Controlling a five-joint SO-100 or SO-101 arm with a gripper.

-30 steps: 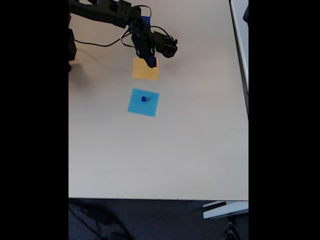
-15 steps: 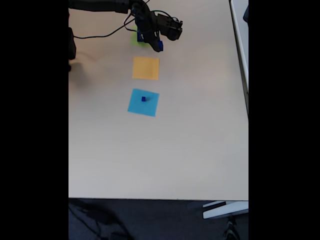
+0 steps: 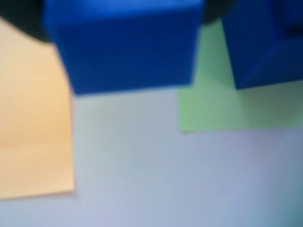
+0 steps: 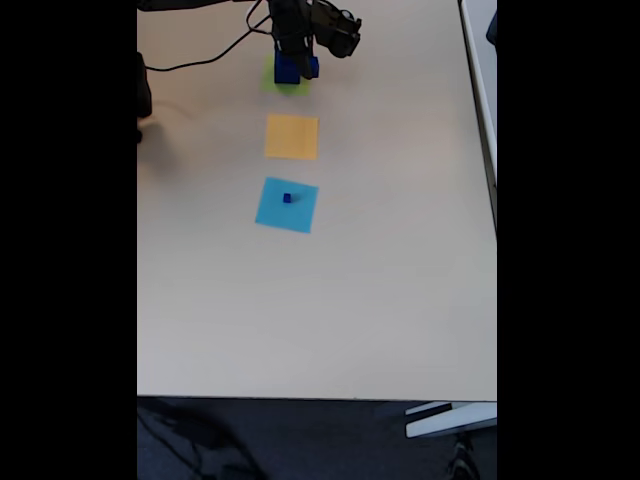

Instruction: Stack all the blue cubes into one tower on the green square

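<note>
Fixed view: gripper (image 4: pixel 297 62) is over the green square (image 4: pixel 290 85) at the table's (image 4: pixel 400 250) far end, with blue cubes (image 4: pixel 286 68) at it; the jaws are clamped on a cube. Wrist view: one cube (image 3: pixel 125 47) hangs close up above bare table between orange square (image 3: pixel 33 118) and green square (image 3: pixel 213 104), another (image 3: pixel 265 42) on the green. A tiny cube (image 4: pixel 287 198) sits on the light-blue square (image 4: pixel 287 205).
</note>
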